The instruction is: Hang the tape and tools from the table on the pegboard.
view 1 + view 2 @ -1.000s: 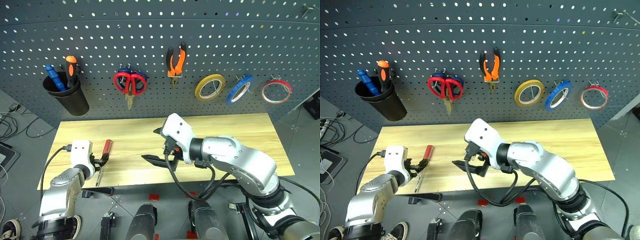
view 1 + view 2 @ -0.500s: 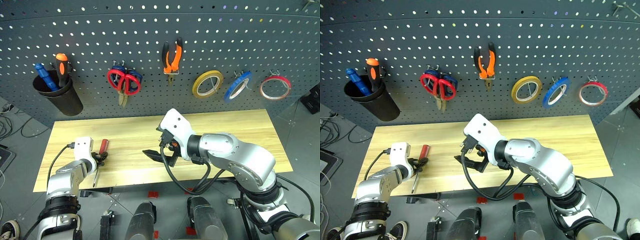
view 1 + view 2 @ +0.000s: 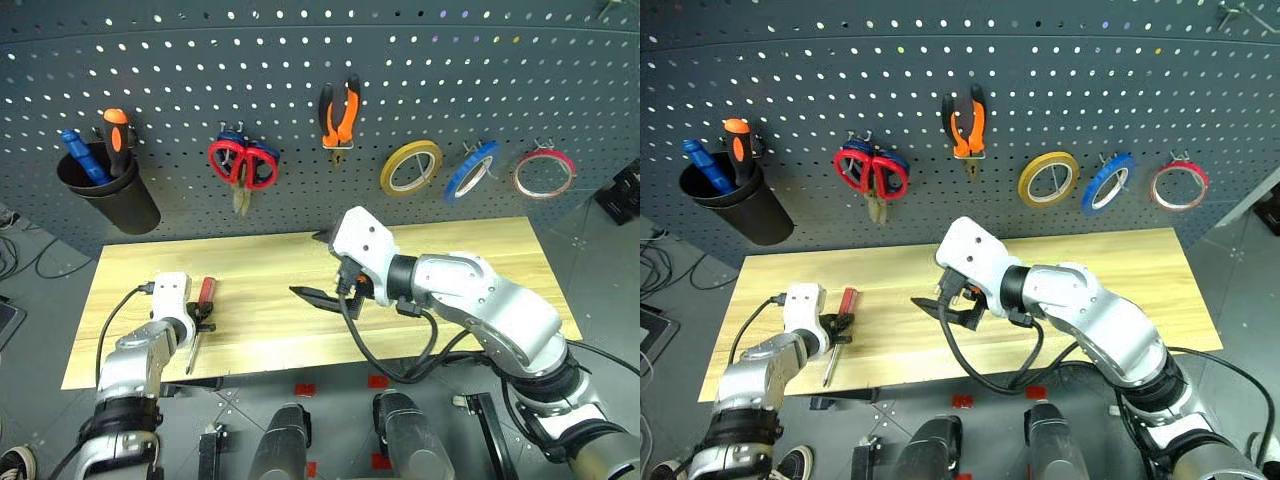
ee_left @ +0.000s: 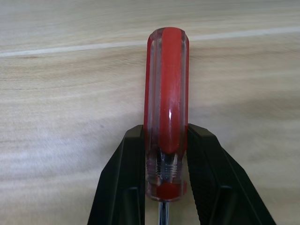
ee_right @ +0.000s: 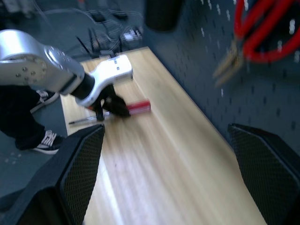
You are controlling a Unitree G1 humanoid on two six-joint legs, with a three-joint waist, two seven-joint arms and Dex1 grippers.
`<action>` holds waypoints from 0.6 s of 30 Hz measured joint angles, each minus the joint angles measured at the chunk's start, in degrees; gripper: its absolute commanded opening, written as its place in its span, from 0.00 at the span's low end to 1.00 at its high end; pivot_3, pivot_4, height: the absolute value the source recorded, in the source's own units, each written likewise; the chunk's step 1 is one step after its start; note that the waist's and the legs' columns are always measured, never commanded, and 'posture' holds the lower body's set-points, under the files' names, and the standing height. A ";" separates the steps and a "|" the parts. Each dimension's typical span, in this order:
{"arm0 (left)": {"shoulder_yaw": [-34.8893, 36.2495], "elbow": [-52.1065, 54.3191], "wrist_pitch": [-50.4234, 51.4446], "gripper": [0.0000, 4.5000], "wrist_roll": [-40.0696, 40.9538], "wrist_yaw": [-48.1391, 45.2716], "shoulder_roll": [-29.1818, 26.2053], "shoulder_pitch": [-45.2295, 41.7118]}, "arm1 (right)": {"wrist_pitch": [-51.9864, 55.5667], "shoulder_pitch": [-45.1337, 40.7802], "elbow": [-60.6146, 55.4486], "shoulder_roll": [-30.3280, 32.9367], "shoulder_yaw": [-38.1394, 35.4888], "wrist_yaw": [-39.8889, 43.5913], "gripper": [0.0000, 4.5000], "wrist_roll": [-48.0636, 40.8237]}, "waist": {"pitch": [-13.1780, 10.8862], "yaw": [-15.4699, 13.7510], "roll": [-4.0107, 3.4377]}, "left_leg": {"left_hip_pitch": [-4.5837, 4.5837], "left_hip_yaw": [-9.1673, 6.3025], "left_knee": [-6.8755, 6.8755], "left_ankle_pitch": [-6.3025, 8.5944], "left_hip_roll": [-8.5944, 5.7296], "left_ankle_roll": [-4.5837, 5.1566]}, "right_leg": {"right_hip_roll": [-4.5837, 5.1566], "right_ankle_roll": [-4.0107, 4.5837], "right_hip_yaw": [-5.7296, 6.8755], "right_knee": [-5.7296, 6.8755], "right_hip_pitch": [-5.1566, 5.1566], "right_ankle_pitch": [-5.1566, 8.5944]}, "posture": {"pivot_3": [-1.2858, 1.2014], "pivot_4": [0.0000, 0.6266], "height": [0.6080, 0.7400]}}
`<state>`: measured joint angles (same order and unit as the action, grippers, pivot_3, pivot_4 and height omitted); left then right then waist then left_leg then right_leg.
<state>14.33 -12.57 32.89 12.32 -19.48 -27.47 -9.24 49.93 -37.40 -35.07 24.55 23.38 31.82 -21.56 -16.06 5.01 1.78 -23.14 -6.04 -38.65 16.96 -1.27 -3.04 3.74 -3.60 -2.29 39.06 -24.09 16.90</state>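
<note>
Screwdriver (image 4: 166, 93) pinched near its shaft end on the bench (image 3: 450, 250).
Left jaws (image 4: 164, 154) are closed on it; right jaws (image 5: 164, 173) gape empty; handle could be levered out on lifting.

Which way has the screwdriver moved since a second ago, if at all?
No. Screwdriver keeps its spot, tip near the table's front edge; left hand has closed on it.

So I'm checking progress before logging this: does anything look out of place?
Only the screwdriver is out of place: it lies on the table, near its left end, the left tool closed around its red handle. The scissors, pliers and red tape hang on the pegboard.
</note>
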 measured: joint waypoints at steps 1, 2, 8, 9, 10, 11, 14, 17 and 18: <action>0.13 2.85 -0.06 0.20 0.22 0.18 0.49 1.97 | -0.87 0.05 0.08 0.28 -0.40 1.08 1.00 -0.17 | 0.06 0.04 0.02 | 0.00 0.00 -0.01 0.00 -0.01 -0.01 | 0.03 0.00 0.00 0.01 0.00 0.00 | 0.48 0.31 1.00; 0.42 6.39 -0.30 0.20 0.69 0.27 1.38 4.30 | -1.54 0.06 0.29 0.24 -1.35 2.15 1.00 -0.64 | 0.18 0.00 0.06 | -0.01 -0.01 -0.01 -0.01 -0.01 -0.01 | 0.04 0.01 0.02 0.02 0.00 0.00 | 0.49 0.27 1.00; 1.84 22.62 -6.05 0.20 4.64 -3.40 3.12 13.43 | -3.89 -0.27 0.51 0.16 -4.81 6.71 1.00 -4.40 | 1.77 -0.60 0.25 | -0.07 -0.02 -0.02 -0.04 -0.04 -0.06 | 0.11 0.04 0.09 -0.05 0.03 -0.03 | 0.50 0.20 1.00; 2.23 24.76 -8.00 0.20 4.80 -3.79 3.12 13.85 | -4.42 -0.31 0.61 0.39 -4.90 7.19 1.00 -4.41 | 2.22 -0.89 0.24 | -0.07 -0.01 -0.02 -0.04 -0.06 -0.06 | 0.12 0.04 0.09 -0.05 0.02 -0.03 | 0.50 0.19 1.00; 2.82 26.41 -9.72 0.20 4.99 -3.83 3.12 13.75 | -4.75 -0.34 0.90 0.58 -5.04 7.72 1.00 -4.41 | 2.61 -1.21 0.27 | -0.07 -0.01 -0.03 -0.04 -0.06 -0.06 | 0.11 0.04 0.10 -0.05 0.03 -0.03 | 0.50 0.17 1.00; 3.47 27.58 -11.05 0.20 5.17 -3.83 3.06 13.41 | -5.00 -0.40 1.38 0.69 -5.16 8.09 1.00 -4.39 | 3.10 -1.55 0.25 | -0.06 0.01 -0.03 -0.04 -0.06 -0.06 | 0.10 0.04 0.09 -0.05 0.03 -0.03 | 0.50 0.16 1.00; 4.76 30.45 -16.64 0.20 4.93 -4.88 0.65 10.12 | -5.95 -1.60 2.92 0.87 -5.52 8.85 1.00 -4.35 | 4.46 -2.12 0.28 | -0.05 0.02 -0.04 -0.04 -0.07 -0.07 | -0.06 0.05 0.10 -0.04 0.05 -0.06 | 0.51 0.13 1.00; 4.95 34.84 -20.24 0.20 5.53 -6.56 -2.38 4.88 | -8.79 -2.77 4.90 -0.32 -6.55 9.39 1.00 -4.27 | 5.77 -2.60 0.30 | -0.04 0.08 -0.06 -0.04 -0.11 -0.07 | -0.20 0.04 0.01 -0.08 0.09 -0.08 | 0.51 0.10 1.00; 5.37 35.58 -20.64 0.20 5.78 -6.46 -2.77 2.98 | -9.48 -3.02 5.59 -0.60 -6.55 9.40 1.00 -4.22 | 6.20 -2.67 0.34 | -0.03 0.12 -0.05 -0.04 -0.10 -0.07 | -0.21 0.03 -0.01 -0.09 0.09 -0.08 | 0.51 0.09 1.00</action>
<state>19.71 23.00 12.25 18.10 -25.94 -30.24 -6.25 40.45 -40.43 -29.48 23.95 16.83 41.23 -25.78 -9.86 2.34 2.11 -23.16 -5.93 -38.71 16.93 -1.38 -3.11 3.53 -3.57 -2.30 38.97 -24.00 16.82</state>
